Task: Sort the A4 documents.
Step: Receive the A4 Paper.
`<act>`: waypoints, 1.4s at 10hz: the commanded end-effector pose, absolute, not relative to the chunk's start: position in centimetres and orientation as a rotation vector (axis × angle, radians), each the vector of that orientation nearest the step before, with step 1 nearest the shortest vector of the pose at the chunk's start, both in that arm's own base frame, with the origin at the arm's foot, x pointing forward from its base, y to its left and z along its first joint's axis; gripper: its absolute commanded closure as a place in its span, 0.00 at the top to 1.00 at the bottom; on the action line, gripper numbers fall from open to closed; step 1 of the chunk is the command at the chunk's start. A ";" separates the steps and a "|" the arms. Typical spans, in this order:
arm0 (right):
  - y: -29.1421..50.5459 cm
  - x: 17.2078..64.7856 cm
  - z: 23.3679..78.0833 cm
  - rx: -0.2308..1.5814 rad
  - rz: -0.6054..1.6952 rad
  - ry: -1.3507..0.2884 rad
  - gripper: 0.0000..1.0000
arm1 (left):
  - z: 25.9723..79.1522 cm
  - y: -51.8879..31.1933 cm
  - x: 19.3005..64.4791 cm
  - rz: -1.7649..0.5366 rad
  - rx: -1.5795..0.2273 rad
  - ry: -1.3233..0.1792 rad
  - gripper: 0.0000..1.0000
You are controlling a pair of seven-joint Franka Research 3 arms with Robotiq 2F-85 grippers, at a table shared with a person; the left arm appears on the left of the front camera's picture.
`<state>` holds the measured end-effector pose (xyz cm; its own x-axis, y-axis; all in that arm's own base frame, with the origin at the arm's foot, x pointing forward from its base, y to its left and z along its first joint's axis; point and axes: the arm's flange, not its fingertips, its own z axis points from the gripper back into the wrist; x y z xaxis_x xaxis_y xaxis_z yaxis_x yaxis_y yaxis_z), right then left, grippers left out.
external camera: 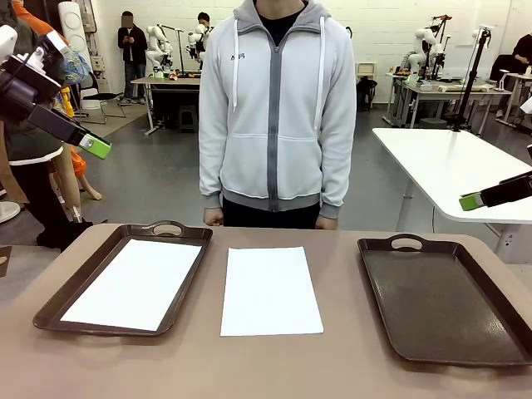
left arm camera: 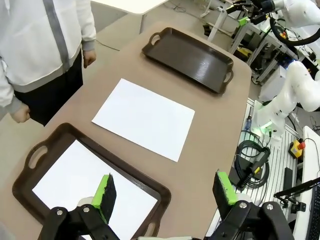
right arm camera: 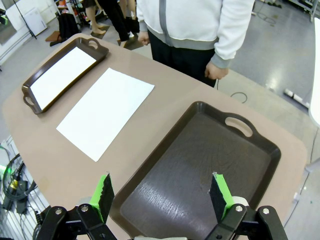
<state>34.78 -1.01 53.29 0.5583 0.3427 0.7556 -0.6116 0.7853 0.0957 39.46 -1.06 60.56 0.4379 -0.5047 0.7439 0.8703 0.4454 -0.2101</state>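
Loose A4 sheet (external camera: 271,291): lies flat on the bare table (external camera: 341,366), centre of the front view, between the two trays and touching neither.
Second sheet (external camera: 137,283): lies inside the left tray (external camera: 166,227), lower left of the front view, flat on the floor within the rim.
Right tray (external camera: 449,307): lower right of the front view, dark and glossy, with nothing on its floor.
Handling: by the look of them, both sheets are very light, thin and limp. They would sag from a single pinch, crease easily and slide readily on the smooth tabletop (a draught could shift them).
Where to take hold: probably a free edge or corner of the loose A4 sheet. It lies flush, so a finger likely has to drag it to the table edge or buckle it before a pad can get under. The second sheet is harder, as the rim walls it in.
Left gripper (left arm camera: 164,187): jaws spread wide, holding nothing, raised above the near end of the left tray.
Right gripper (right arm camera: 162,192): also spread wide, holding nothing, raised above the right tray.
Person (external camera: 278,108): stands at the far side, top centre, hands down at the table edge, touching nothing.
Writing: both sheets look blank. A small logo (external camera: 237,56) on the hoodie chest is too small to read (no other print is legible).
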 end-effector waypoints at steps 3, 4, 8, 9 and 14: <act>-1.0 34.9 53.2 0.374 0.576 -0.798 1.00 | 60.3 -1.0 39.7 -0.838 -0.638 -0.646 1.00; -1.0 34.9 53.2 0.374 0.576 -0.798 1.00 | 60.4 -0.9 39.5 -0.908 -0.641 -0.652 1.00; -1.0 34.9 53.2 0.374 0.576 -0.798 1.00 | 60.4 -0.9 39.5 -0.908 -0.641 -0.652 1.00; -1.0 34.9 53.2 0.374 0.576 -0.798 1.00 | 60.4 -0.9 39.5 -0.908 -0.641 -0.652 1.00; -1.0 34.9 53.2 0.374 0.576 -0.798 1.00 | 60.4 -0.9 39.5 -0.908 -0.641 -0.652 1.00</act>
<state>34.78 -1.01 53.29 0.5583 0.3427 0.7556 -0.6116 0.7854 0.0957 39.62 -1.04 60.41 0.4698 -0.4822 0.7394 0.8516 0.4681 -0.2358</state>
